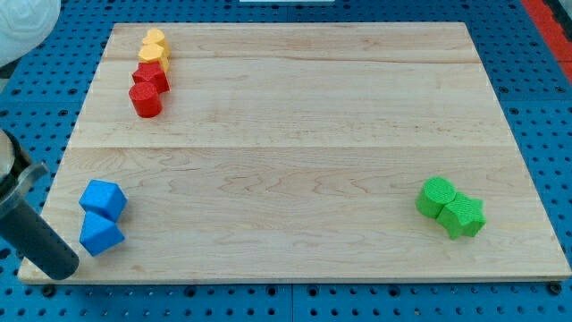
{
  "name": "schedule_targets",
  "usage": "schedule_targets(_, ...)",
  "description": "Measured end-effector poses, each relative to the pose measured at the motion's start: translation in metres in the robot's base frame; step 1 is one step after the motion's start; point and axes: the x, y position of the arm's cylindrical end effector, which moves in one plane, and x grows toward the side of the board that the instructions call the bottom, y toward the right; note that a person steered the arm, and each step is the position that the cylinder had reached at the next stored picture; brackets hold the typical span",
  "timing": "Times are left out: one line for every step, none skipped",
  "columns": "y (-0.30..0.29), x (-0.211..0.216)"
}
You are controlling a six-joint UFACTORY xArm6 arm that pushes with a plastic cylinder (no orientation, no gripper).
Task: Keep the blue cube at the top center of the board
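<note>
The blue cube (103,199) sits near the board's bottom left corner, touching a second blue block (99,233) just below it. My tip (59,268) rests at the bottom left corner of the wooden board (295,134), just left of and slightly below the lower blue block, a small gap away. The rod leans up and out of the view's left edge.
Two yellow blocks (154,46) and two red blocks (147,88) stand in a column at the top left. A green cylinder (436,196) and a green star-like block (463,216) touch each other at the bottom right.
</note>
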Motion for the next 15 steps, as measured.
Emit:
schedule_targets(0.017,-0.007)
schedule_targets(-0.002,-0.042)
schedule_targets(-0.009,-0.069)
schedule_targets(-0.009,-0.085)
schedule_targets(-0.008,-0.102)
schedule_targets(0.026,-0.102)
schedule_targets(0.075,-0.107)
schedule_targets(0.088,-0.155)
schedule_targets(0.112,-0.197)
schedule_targets(0.149,-0.226)
schedule_targets(0.162,-0.281)
schedule_targets(0.152,-0.308)
schedule_targets(0.175,-0.323)
schedule_targets(0.216,-0.323)
schedule_targets(0.215,-0.310)
